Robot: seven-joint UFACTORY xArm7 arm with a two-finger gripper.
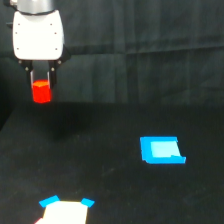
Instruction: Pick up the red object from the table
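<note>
Red-orange is the bright spot here, up at the exterior view's left. That's the red object [41, 92], a small block hanging in the air, well above the black worktop [110, 175]. The gripper [41, 82] has it: dark jaws sit on both sides of the block, shut narrow on it, w/ the block's lower part poking out below them. Above that is the arm's big white body [38, 34], v. close to the top edge. A soft dark shadow lies on the worktop under it.

Lower down, near the bottom edge, a pale shape w/ blue corners [64, 210] shows; can't tell what it is. Over to the exterior view's right lies a flat blue rectangle [161, 150], well apart from the block.
</note>
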